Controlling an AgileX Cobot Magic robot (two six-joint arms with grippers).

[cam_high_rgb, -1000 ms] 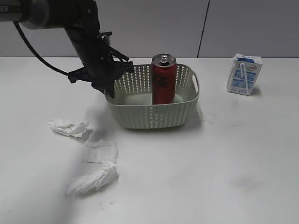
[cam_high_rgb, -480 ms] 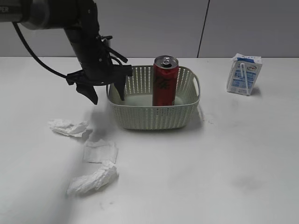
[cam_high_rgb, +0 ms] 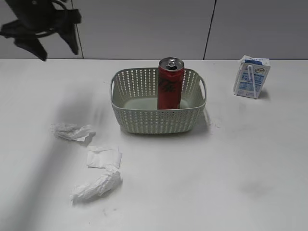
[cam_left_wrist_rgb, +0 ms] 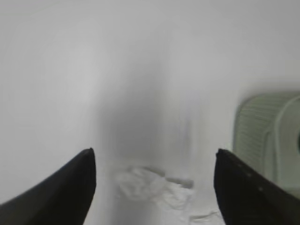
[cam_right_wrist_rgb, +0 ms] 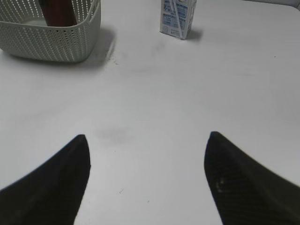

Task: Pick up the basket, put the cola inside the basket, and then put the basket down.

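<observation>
Lifting clear toward ten o'clock since a moment ago, the left gripper (cam_high_rgb: pixel 45 38) hangs spread and empty, leaving the basket (cam_high_rgb: pixel 159 118) resting mid-table with the cola (cam_high_rgb: pixel 170 84) upright inside; the right gripper (cam_right_wrist_rgb: pixel 147 161) is spread too.

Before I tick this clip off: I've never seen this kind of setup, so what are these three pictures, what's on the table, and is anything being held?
This is a two-armed robot working at a white table. One picture comes from a camera facing the table; the other two come from cameras on each wrist, so the dark wedges at their bottom edges are the gripper's own fingers. The left gripper is raised at the upper left, open and empty. The right gripper is also open and empty, above bare table. On the table, the cola stands upright inside the basket. A small drink carton stands apart on the right, and three crumpled tissues lie at front left. Nothing is held.
</observation>
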